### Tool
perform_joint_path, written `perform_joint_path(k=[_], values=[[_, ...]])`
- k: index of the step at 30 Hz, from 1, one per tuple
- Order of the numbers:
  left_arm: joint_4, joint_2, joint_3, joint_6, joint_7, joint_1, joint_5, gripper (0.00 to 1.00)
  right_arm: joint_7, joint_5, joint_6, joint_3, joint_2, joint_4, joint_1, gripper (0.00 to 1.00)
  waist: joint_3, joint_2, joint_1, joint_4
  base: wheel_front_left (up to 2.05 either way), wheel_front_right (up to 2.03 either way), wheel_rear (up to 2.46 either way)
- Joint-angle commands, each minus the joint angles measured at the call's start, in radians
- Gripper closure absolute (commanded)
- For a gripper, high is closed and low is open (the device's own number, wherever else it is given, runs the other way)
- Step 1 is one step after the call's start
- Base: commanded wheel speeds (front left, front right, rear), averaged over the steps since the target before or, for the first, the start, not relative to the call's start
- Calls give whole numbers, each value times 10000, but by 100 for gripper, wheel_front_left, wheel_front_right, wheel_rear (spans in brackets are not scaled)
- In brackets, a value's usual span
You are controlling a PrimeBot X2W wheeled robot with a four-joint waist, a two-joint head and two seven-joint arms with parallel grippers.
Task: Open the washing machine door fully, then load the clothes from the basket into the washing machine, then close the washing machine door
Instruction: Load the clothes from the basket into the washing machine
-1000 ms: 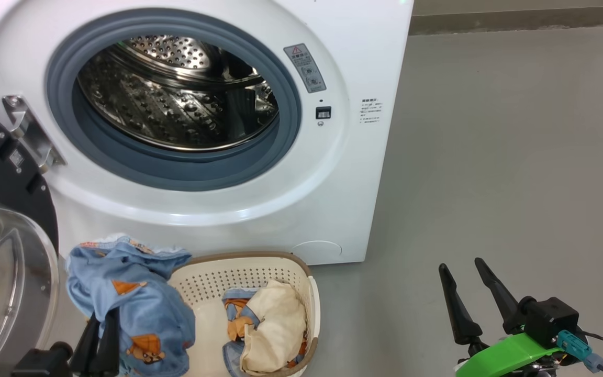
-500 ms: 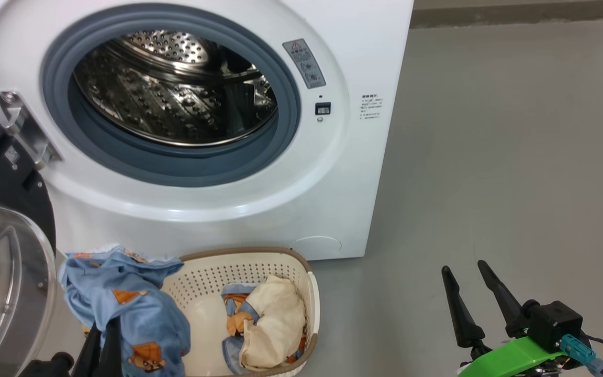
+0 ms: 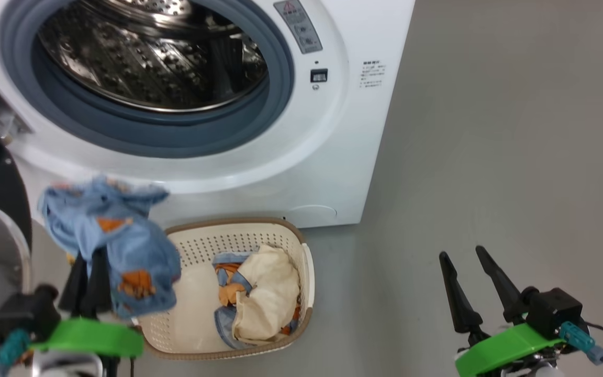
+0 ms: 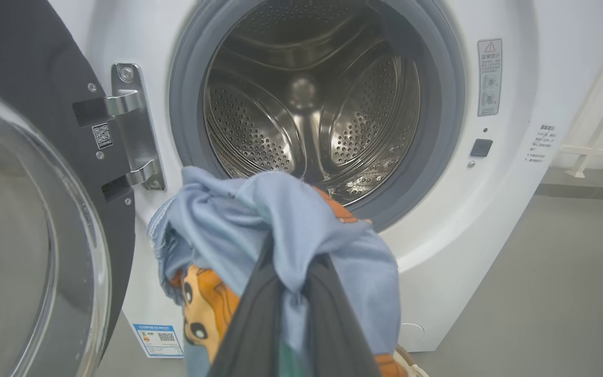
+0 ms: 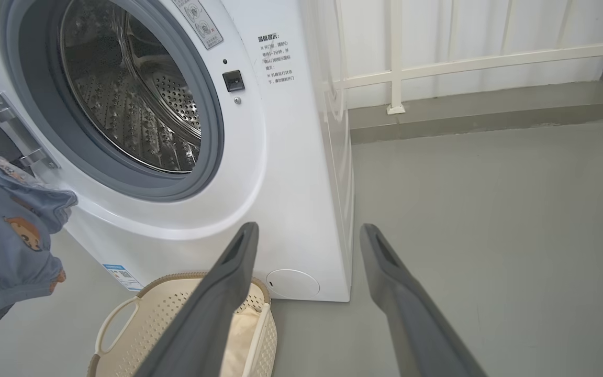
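We see a smooth matte grey floor [image 3: 490,131] spreading wide on the right, evenly lit by soft light. At its far edge we find a low grey kerb [image 5: 464,112], and on it stands a white railing of upright bars [image 5: 395,57], pale white behind.

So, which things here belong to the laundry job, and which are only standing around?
Job: washing machine, washing machine door standing open, basket, blue printed garment held in the left gripper, cream garment in the basket.
Not the job: white railing, grey floor.
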Motion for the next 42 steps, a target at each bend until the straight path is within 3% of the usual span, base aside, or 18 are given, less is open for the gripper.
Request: perform_joint_path(k=[1,14,27,42], values=[[-85,225,298,-123,-66,-813,108,100,-49,-64,17,288,13,-247,-438,0,344,0,0,-201,0,0,0],[1566,940,-191,-331,-66,-4313,-241,100,-49,39,17,393,39,-291,-882,0,1409,0,0,-955,0,0,0],[3916,1967,-823,-349,-31,-8072,-624,100,-49,377,17,604,42,-677,-1406,0,3462,0,0,-1521,0,0,0],[6245,2414,-1492,-350,663,-11289,-700,100,-49,905,17,1038,43,-648,-1806,0,5458,0,0,-1668,0,0,0]])
